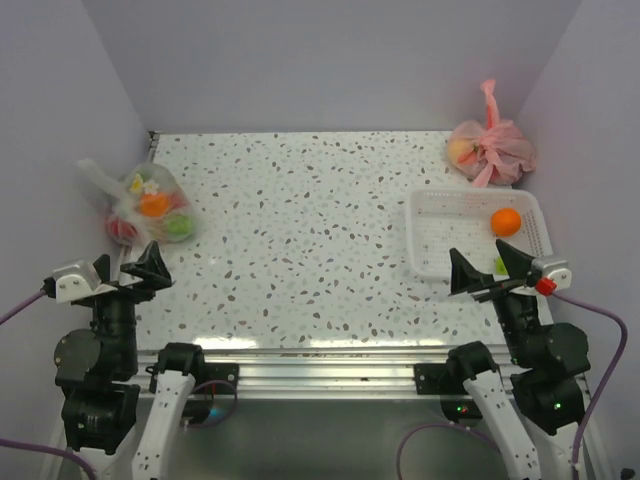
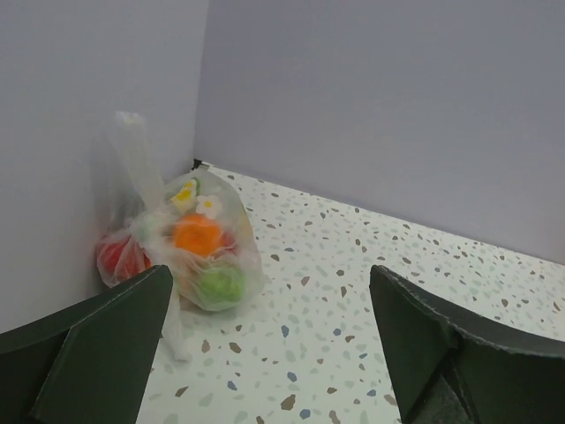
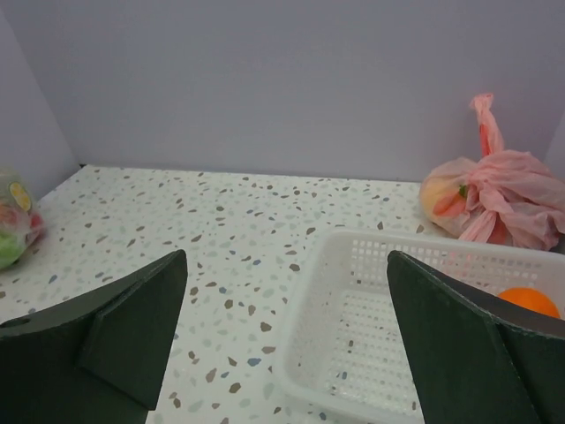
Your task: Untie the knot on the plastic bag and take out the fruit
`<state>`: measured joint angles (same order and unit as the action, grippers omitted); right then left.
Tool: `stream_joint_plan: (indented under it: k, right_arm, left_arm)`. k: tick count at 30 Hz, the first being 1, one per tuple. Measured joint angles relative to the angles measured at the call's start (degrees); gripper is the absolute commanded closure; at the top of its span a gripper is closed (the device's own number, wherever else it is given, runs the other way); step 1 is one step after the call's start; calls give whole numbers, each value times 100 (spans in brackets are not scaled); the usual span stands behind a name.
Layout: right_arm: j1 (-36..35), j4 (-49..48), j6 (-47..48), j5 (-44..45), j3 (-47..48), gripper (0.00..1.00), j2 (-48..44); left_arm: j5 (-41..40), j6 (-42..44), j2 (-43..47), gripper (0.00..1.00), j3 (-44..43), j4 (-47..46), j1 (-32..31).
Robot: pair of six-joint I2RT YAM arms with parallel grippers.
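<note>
By the left wall (image 1: 60, 110) sits the plastic bag (image 1: 150, 205), apparently tied.

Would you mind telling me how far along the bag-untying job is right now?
Nothing looks done yet: the plastic bag sits by the left wall with its knot tied and the fruit inside. Nothing is in hand; the left claw and right claw are both open and empty, apart from the bag. Left: undo the knot and take the fruit out.
</note>
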<state>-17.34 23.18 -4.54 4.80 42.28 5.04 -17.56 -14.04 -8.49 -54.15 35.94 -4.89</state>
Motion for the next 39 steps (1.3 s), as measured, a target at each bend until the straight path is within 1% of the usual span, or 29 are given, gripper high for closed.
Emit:
stream_joint_plan:
  k: [7, 13, 18, 21, 22, 27, 31, 34, 39]
  right_arm:
    - [0, 11, -81, 9, 0, 1, 33]
    - [0, 9, -188, 15, -9, 1, 33]
    - [0, 20, -212, 22, -57, 1, 46]
    - [0, 17, -223, 22, -142, 1, 48]
    - [-2, 15, -229, 20, -168, 1, 48]
    - [-81, 15, -247, 20, -310, 1, -35]
    - [-151, 33, -240, 22, -343, 1, -192]
    - [-179, 50, -216, 55, -348, 1, -284]
    - [-214, 107, -157, 166, -417, 1, -369]
  left_arm:
    - [-2, -76, -269, 0, 7, -68, 0]
    - [-33, -404, -920, 0, 39, -251, 0]
    - [-258, -951, -2004, 0, 37, -417, 0]
    - [-396, -1377, -3005, 0, 0, -496, 0]
    - [-415, -1432, -3180, 0, -4, -514, 0]
    - [-595, -1856, -4774, 0, -129, -588, 44]
    - [-629, -2033, -5818, 0, -321, -852, 365]
    - [-540, -2227, -6483, 0, -525, -1036, 859]
    - [-487, -2603, -7044, 0, -671, -1370, 1639]
